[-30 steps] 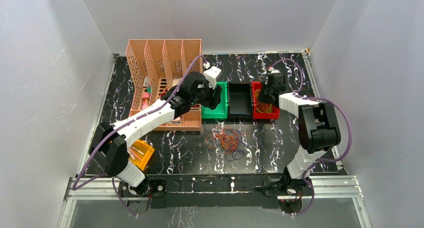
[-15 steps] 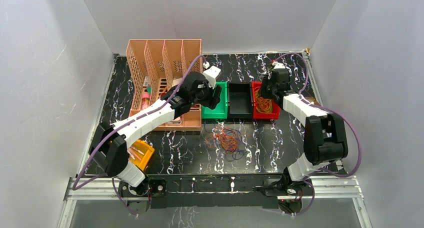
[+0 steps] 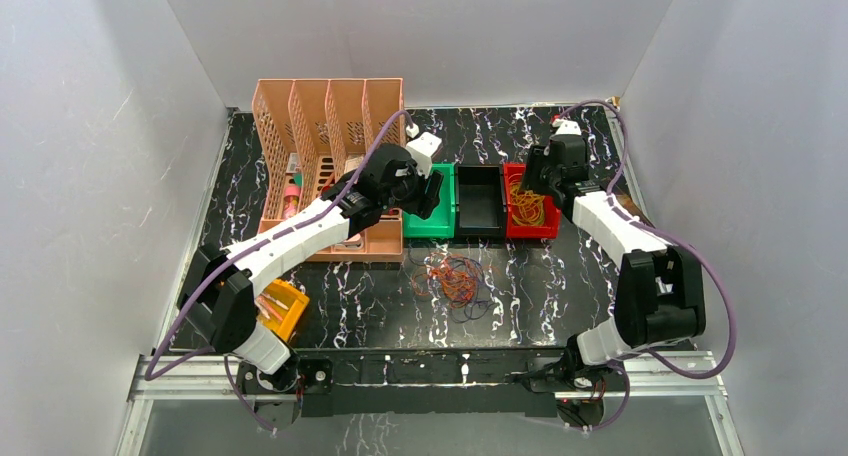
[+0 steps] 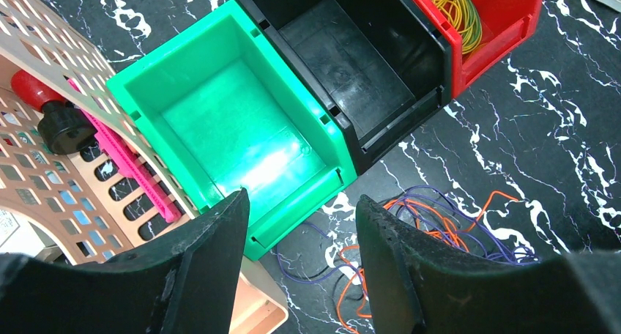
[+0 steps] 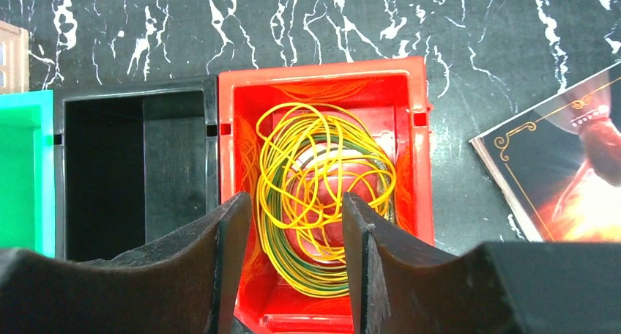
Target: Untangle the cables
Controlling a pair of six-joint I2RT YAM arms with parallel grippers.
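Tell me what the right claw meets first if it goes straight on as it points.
Most likely the yellow cables coiled in the red bin, straight ahead of the right claw; depth is unclear.

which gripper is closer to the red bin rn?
Right. The right gripper hangs directly above the red bin; the left gripper is over the green bin, beyond the black bin.

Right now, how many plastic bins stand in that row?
3: green bin on the left, black bin in the middle, red bin on the right, holding yellow cables.
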